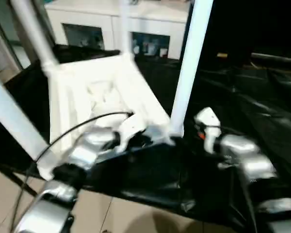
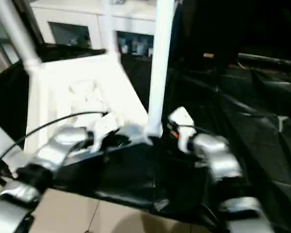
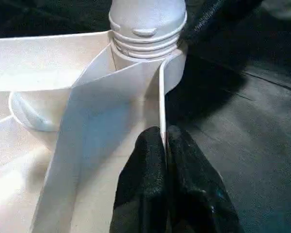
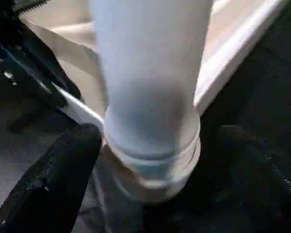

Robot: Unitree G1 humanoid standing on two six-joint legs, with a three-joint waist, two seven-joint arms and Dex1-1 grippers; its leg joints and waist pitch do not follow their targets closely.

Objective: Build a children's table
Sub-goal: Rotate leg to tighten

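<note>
The white tabletop (image 1: 102, 92) lies upside down on the black-covered bench, ribbed underside up. Legs stand in its corner sockets: one at the near right (image 1: 186, 73), one at the far left (image 1: 34, 29), one at the near left (image 1: 9, 116), and a blurred one at the far right (image 1: 126, 29). My left gripper (image 3: 165, 145) is shut on the tabletop's thin rim wall, just beside the near-right socket (image 3: 148, 29). My right gripper (image 4: 155, 170) stands open around the base of the near-right leg (image 4: 150, 73), one black finger (image 4: 63, 179) on each side of its collar.
A white glass-doored cabinet (image 1: 111, 29) stands behind the bench. Crinkled black sheeting (image 1: 252, 97) covers the bench to the right. The bench's front edge runs just below my forearms, with tiled floor (image 1: 121, 213) beneath. A black cable (image 1: 72, 128) loops over my left arm.
</note>
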